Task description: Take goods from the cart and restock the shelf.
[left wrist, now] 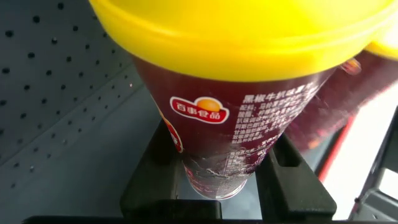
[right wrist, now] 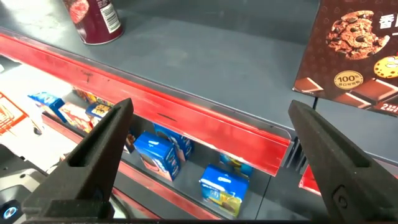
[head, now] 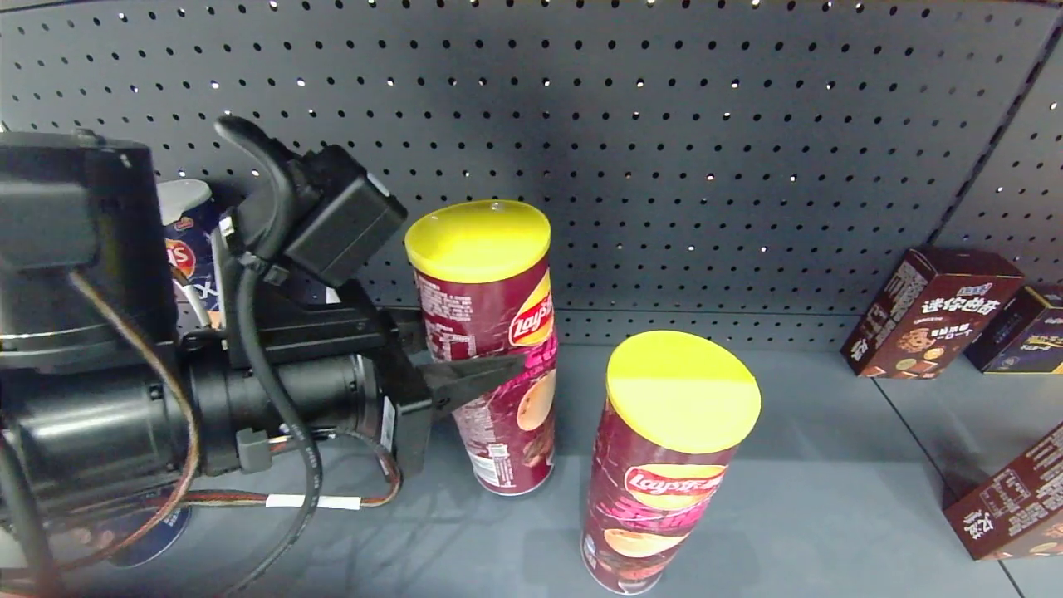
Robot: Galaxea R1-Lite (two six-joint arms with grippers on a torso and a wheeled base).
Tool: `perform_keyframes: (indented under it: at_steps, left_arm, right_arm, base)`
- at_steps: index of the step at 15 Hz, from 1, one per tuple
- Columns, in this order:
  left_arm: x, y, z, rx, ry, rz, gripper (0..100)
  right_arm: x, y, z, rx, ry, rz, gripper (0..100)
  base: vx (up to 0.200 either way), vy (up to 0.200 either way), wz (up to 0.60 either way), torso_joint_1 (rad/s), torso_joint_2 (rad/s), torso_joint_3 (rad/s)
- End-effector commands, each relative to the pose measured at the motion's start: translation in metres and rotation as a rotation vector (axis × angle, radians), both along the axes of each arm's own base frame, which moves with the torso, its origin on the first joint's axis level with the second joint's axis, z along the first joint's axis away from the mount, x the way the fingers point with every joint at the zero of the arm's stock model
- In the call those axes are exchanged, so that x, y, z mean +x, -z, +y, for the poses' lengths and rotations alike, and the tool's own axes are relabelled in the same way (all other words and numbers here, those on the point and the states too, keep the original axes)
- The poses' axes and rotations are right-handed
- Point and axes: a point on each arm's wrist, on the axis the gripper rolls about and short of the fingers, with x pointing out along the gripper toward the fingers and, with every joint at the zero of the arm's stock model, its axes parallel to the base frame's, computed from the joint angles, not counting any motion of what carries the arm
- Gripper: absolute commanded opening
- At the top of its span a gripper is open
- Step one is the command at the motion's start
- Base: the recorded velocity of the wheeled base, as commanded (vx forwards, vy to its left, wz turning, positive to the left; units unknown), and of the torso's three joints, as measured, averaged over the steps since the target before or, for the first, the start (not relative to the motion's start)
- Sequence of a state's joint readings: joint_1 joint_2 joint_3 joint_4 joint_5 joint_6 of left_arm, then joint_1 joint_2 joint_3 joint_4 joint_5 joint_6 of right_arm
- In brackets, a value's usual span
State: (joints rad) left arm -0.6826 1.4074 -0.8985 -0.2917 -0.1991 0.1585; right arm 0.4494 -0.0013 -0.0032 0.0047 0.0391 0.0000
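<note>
Two yellow-lidded chip cans are upright, one standing on the grey shelf (head: 830,498) and one held above it. The rear can (head: 482,274), near the pegboard back (head: 664,124), sits between the fingers of the left gripper (head: 490,365), which pinch its maroon wall at about mid-height. Its long axis is vertical, lid up, with its base raised above the shelf, so the fingers cross it from the robot's left. The front can (head: 664,465) stands near it, to its right. The right gripper (right wrist: 210,112), fingers (right wrist: 99,155) spread wide and empty, hangs by the shelf's red front rail (right wrist: 186,106). Release probably calls for lowering the can onto the shelf, opening, then withdrawing leftward without tipping the rear can.
</note>
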Motion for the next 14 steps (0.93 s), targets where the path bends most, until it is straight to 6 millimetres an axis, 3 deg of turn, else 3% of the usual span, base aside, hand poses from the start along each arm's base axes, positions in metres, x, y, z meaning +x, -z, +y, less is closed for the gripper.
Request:
perform_keyframes:
  at_steps: [1, 8, 14]
  left_arm:
    - [0.014, 0.005, -0.011, 0.011, 0.002, 0.013, 0]
    - [0.052, 0.022, -0.018, 0.029, -0.061, 0.030, 0]
    - [0.069, 0.018, -0.035, 0.002, -0.031, -0.012, 0]
  right_arm:
    - [0.000, 0.000, 0.000, -0.001, -0.001, 0.001, 100]
    - [0.000, 0.000, 0.000, -0.001, -0.001, 0.001, 100]
    - [0.000, 0.000, 0.000, -0.001, -0.001, 0.001, 100]
  base:
    - [0.000, 0.000, 0.00, 0.000, 0.00, 0.000]
    - [0.000, 0.000, 0.00, 0.000, 0.00, 0.000]
    - [0.000, 0.000, 0.00, 0.000, 0.00, 0.000]
